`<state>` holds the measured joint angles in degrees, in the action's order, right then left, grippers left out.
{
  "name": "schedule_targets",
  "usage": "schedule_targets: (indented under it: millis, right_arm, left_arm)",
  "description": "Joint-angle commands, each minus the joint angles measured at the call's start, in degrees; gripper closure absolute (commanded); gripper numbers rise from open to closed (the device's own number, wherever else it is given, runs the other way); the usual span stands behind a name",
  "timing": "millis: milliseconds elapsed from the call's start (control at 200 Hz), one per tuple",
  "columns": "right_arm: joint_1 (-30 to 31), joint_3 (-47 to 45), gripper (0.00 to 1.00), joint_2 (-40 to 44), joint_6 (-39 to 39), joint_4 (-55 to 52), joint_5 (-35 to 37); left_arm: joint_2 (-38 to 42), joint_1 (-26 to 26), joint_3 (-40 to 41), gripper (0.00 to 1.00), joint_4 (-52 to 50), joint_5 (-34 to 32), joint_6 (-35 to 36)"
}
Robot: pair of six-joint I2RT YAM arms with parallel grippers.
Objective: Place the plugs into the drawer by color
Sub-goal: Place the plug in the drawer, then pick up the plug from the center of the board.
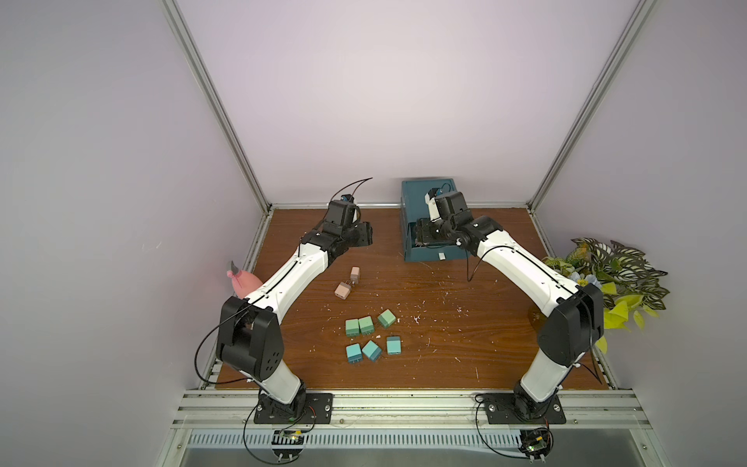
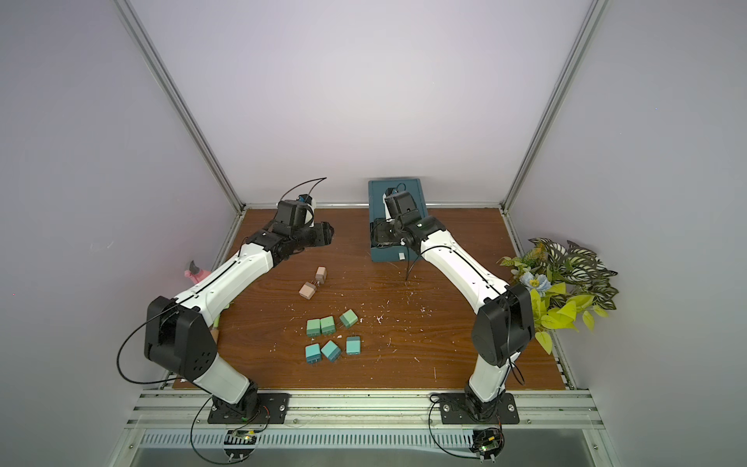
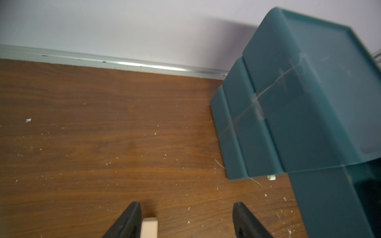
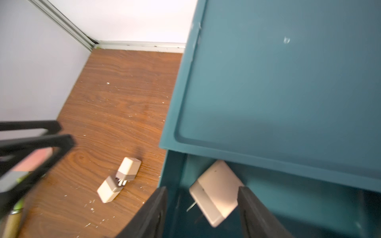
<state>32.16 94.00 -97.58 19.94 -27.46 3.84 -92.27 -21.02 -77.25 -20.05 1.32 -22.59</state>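
Right wrist view shows one pink-beige plug (image 4: 216,191) tilted inside the pulled-out top compartment of the drawer (image 4: 278,82). It sits between the wide-parted jaws of the right gripper (image 4: 202,188), with a clear gap on one side, so I judge this plug as good as delivered. Eight lie on the table (image 1: 485,343): two pink-beige plugs (image 1: 342,290), three green plugs (image 1: 366,324), three turquoise plugs (image 1: 372,350). The right arm reaches forward, wrist bent down over the drawer. The left gripper (image 3: 186,203) hovers over the table beside the drawer, jaws wide, gripping nothing.
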Motion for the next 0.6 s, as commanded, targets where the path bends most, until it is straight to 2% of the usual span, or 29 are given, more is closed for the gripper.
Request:
schedule_targets:
  millis: [0, 250, 595]
  right_arm:
    - [0.1, -2.2, 0.38, 7.6, -1.1, 4.0, -1.8]
    - [0.1, -10.2, 0.38, 12.3, -2.2, 7.4, -2.1]
    - [-0.1, -13.9, 0.38, 15.4, -4.2, 9.6, -1.2]
  left_arm:
    - [-1.4, -0.3, 0.5, 0.36, -6.3, -3.7, 4.0]
    - [-8.1, -1.9, 0.1, 0.38, -12.2, -5.8, 5.5]
    - [-15.7, -3.6, -1.9, 0.39, -17.4, -7.3, 4.6]
